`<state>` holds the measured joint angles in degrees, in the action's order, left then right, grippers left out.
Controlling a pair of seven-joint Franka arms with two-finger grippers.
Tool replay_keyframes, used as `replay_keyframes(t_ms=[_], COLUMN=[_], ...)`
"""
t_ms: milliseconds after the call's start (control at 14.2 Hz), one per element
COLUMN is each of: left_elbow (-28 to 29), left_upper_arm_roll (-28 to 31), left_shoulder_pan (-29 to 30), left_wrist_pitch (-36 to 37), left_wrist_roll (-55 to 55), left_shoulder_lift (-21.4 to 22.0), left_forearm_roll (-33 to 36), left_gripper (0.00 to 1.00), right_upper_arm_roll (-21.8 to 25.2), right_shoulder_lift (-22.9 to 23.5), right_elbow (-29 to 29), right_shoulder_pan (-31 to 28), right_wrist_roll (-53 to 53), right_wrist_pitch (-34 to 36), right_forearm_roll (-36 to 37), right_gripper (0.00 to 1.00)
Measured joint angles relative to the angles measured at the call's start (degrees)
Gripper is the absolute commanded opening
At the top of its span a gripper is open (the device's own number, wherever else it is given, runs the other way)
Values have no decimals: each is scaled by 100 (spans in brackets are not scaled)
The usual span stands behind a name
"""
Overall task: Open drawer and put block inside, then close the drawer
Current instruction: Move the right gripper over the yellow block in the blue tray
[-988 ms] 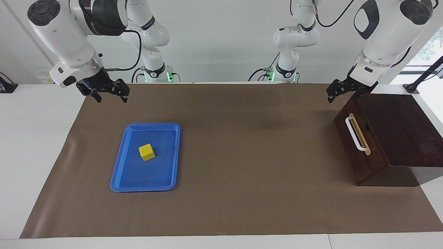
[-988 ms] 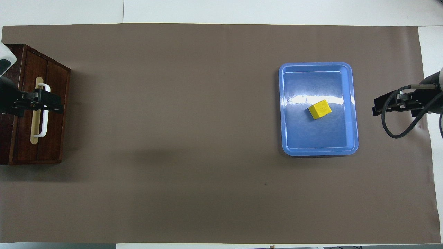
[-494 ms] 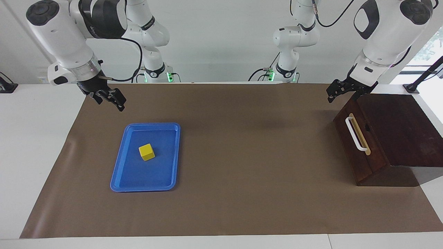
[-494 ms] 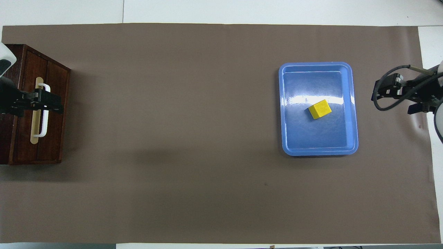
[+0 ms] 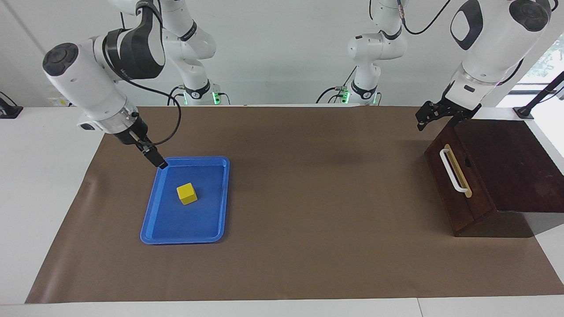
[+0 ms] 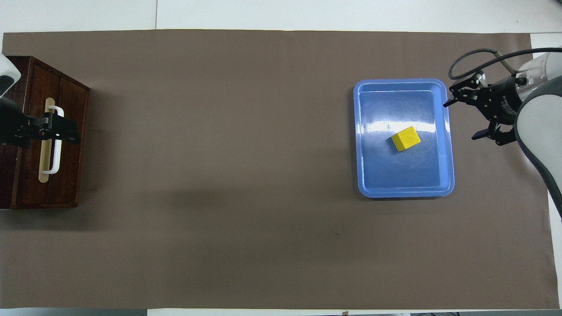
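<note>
The yellow block [image 5: 187,193] lies in the blue tray [image 5: 185,241], also seen from overhead [image 6: 406,138]. My right gripper [image 5: 158,163] hangs open and empty over the tray's rim at the right arm's end [image 6: 460,121], apart from the block. The dark brown drawer [image 5: 445,185] is shut in its cabinet [image 5: 506,163] at the left arm's end. Its white handle [image 5: 453,171] faces the tray. My left gripper [image 5: 425,118] hovers over the drawer front. From overhead it covers the middle of the handle [image 6: 55,149].
A brown mat [image 5: 308,198] covers the table between tray and cabinet. White table shows around the mat's edges [image 6: 307,13]. The blue tray [image 6: 406,193] holds only the block.
My right arm has swung down and in toward the tray; its gripper turned and now sits at the tray's rim. The left gripper, block and drawer have not moved.
</note>
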<state>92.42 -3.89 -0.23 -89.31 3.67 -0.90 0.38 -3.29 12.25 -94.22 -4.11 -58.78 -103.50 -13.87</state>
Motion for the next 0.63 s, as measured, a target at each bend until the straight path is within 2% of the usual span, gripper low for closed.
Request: replay_keyframes(t_ms=[282,635], left_elbow=[0,0], left_upper_arm_roll=[0,1], left_shoulder_pan=[0,0], left_wrist_pitch=[17,20], left_wrist_roll=[0,4], left_shoulder_lift=[2,17], left_forearm_roll=[0,0], left_gripper=[100,100], right_upper_arm_roll=[2,17], right_shoulder_lift=[129,206], right_elbow=[-619,-961], right_shoulder_pan=[-2,-92], right_wrist_roll=[-497,-390], right_wrist_pitch=[-735,-827], right_forearm_roll=[-508,-736], right_gripper=[92,92])
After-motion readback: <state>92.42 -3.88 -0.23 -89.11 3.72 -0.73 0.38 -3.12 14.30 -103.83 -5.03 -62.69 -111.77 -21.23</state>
